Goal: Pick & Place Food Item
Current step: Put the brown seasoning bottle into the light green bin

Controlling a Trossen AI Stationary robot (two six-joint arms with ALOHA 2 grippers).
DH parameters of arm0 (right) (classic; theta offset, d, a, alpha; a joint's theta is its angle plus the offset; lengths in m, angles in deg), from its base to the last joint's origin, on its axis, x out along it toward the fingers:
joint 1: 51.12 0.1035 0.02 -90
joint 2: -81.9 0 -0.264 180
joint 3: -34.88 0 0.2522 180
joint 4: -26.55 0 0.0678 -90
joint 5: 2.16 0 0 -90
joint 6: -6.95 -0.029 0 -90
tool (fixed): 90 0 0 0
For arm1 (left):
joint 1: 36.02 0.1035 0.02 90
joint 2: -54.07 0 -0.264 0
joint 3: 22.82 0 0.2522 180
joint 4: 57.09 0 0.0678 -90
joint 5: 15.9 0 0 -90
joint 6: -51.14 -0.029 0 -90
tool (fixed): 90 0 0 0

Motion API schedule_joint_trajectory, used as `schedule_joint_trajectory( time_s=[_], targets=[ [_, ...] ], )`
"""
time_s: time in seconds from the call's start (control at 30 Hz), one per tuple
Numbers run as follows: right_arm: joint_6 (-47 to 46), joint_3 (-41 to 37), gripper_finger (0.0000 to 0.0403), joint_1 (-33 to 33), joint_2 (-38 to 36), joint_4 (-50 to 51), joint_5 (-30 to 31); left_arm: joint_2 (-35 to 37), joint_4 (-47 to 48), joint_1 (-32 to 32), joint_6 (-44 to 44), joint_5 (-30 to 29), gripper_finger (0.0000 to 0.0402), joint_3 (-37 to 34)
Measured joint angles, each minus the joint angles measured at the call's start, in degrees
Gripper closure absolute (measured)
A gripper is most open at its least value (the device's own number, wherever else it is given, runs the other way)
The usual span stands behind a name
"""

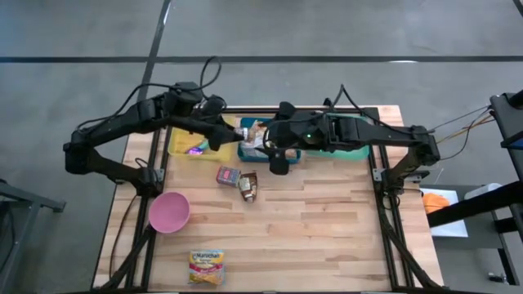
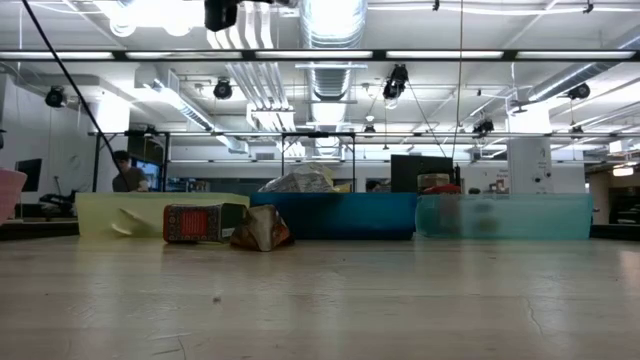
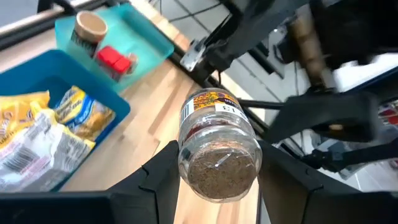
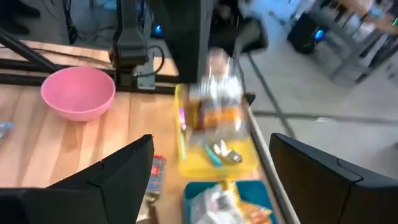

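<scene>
High view: directly overhead, looking straight down on the whole desk (image 1: pixel 327 237). Low view: at desk-top height, facing level toward the blue bin (image 2: pixel 340 215) and the room beyond. Wrist views: close above the blue bin, which all four views share.

Two black jointed arms, black cables looping over upper links; green light on right arm; broad matte-black jaws.

Beyond the red packet (image 1: pixel 228 175), passage is blocked by the bins (image 1: pixel 270 151); toward the pink bowl (image 1: pixel 168 211), open worktop (image 1: pixel 327 220) is left.
</scene>
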Motion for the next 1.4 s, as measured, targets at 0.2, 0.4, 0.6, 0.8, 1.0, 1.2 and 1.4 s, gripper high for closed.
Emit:
schedule_joint_trajectory(
  time_s=[0.2,0.4,0.6,0.8,1.0,1.2,1.4],
  targets=[
    [2.61,0.12,0.0085,0.04,0.64,1.79,0.59,-1.91,0.36,0.32,0.21,0.43,0.0225,-0.04],
    [5.21,0.09,0.0085,0.07,1.99,1.57,0.56,-3.08,0.40,0.55,1.20,1.48,0.0225,-0.04],
    [6.46,0.05,0.0085,-0.17,3.17,0.65,0.58,-3.06,0.37,0.61,2.00,1.75,0.0225,-0.07],
    [6.66,0.05,0.0096,-0.44,4.26,0.34,0.55,-3.06,0.49,0.63,2.55,2.14,0.0225,-0.11],
    [7.51,0.05,0.0141,-0.73,4.41,-0.83,0.54,-3.04,0.32,0.63,2.96,2.35,0.0225,-0.11],
    [7.74,0.05,0.0183,-1.81,4.45,-0.72,0.18,-3.04,0.32,0.63,3.01,2.37,0.0225,-0.11],
    [7.71,0.05,0.0195,-1.78,5.25,-0.81,0.38,-3.04,0.55,0.63,3.16,2.63,0.0225,-0.11]
  ],
)
